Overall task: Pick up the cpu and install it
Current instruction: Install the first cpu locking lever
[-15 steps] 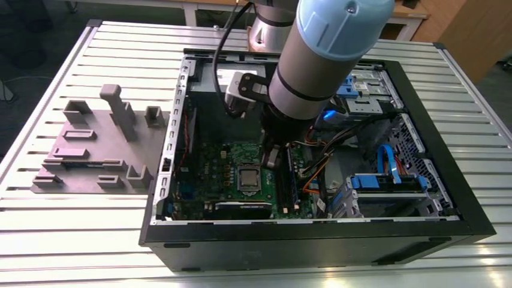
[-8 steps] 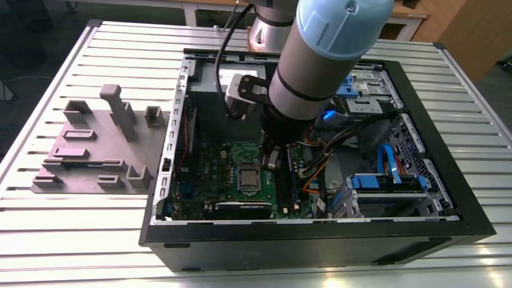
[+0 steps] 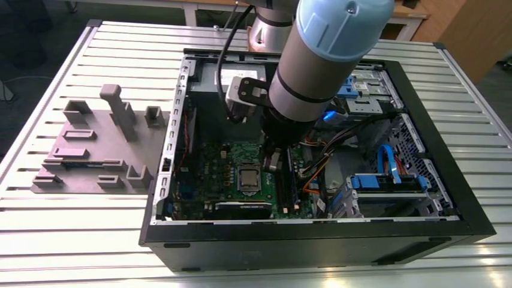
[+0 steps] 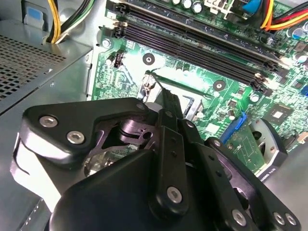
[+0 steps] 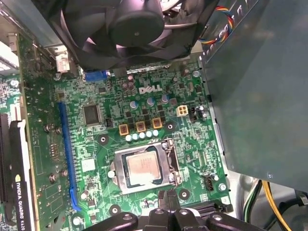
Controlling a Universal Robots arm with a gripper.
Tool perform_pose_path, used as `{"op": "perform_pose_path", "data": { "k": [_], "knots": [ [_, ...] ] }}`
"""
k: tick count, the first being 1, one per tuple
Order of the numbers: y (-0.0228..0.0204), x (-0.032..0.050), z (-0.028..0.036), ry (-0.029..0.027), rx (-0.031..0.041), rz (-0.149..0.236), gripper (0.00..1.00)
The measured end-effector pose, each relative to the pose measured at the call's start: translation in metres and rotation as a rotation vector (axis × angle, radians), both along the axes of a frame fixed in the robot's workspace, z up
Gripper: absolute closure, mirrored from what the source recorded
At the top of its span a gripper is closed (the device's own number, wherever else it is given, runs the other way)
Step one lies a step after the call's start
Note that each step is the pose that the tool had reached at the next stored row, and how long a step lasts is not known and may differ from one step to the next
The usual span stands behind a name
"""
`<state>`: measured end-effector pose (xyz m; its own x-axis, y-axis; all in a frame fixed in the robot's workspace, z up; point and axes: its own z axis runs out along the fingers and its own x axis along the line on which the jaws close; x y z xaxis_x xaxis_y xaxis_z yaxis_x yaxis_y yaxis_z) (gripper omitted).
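Note:
The cpu (image 3: 249,179) lies flat in the motherboard socket inside the open computer case, its silver top facing up. In the first wrist view the cpu (image 5: 143,171) sits framed by the metal socket frame (image 5: 169,163). My gripper (image 3: 274,163) hangs low over the board, just to the exterior view's right of the socket. Its black fingertips (image 5: 162,198) are pressed together at the socket's edge, and nothing shows between them. In the second wrist view the gripper (image 4: 167,98) ends in one narrow tip beside the thin wire lever (image 4: 183,85) of the socket.
A grey-mauve tray (image 3: 88,150) with upright blocks stands outside the case on the exterior view's left. Around the socket are a black fan (image 5: 130,29), a graphics card (image 5: 17,183), memory slots (image 4: 192,43), loose cables (image 3: 352,138) and a drive cage (image 3: 392,186).

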<state>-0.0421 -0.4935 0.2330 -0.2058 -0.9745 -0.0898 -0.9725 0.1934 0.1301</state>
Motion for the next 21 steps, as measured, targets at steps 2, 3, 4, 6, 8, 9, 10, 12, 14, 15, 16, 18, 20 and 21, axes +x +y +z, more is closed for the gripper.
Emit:
{"op": "perform_pose_path", "data": {
  "k": [2, 3, 4, 6, 8, 9, 10, 12, 14, 15, 16, 18, 20, 21],
  "knots": [
    [-0.0001, -0.0001, 0.0, -0.0022, 0.0, 0.002, 0.9],
    [-0.0001, -0.0001, -0.0001, -0.0038, 0.0, 0.003, 0.9],
    [-0.0001, 0.0, -0.0001, -0.0057, 0.0001, 0.006, 0.9],
    [-0.0001, 0.0, 0.0, -0.0089, 0.0001, 0.014, 0.9],
    [-0.0001, -0.0001, 0.0, -0.0111, -0.0001, 0.02, 0.9],
    [-0.0001, -0.0001, 0.0, -0.0114, -0.0001, 0.021, 0.9],
    [-0.0001, -0.0001, 0.0, -0.0115, 0.0, 0.021, 0.9],
    [-0.0001, -0.0001, 0.0, -0.0115, 0.0, 0.022, 0.9],
    [-0.0001, -0.0001, 0.0, -0.0115, -0.0001, 0.022, 0.9],
    [-0.0001, -0.0001, 0.0, -0.0115, 0.0, 0.022, 0.9],
    [-0.0001, -0.0001, 0.0, -0.0115, 0.0, 0.022, 0.9],
    [-0.0001, -0.0001, -0.0001, -0.0115, -0.0001, 0.023, 0.9],
    [-0.0001, -0.0001, -0.0006, -0.0115, -0.0003, 0.025, 0.9],
    [-0.0001, 0.0, -0.0009, -0.0114, -0.0039, 0.026, 0.9]
  ]
}}
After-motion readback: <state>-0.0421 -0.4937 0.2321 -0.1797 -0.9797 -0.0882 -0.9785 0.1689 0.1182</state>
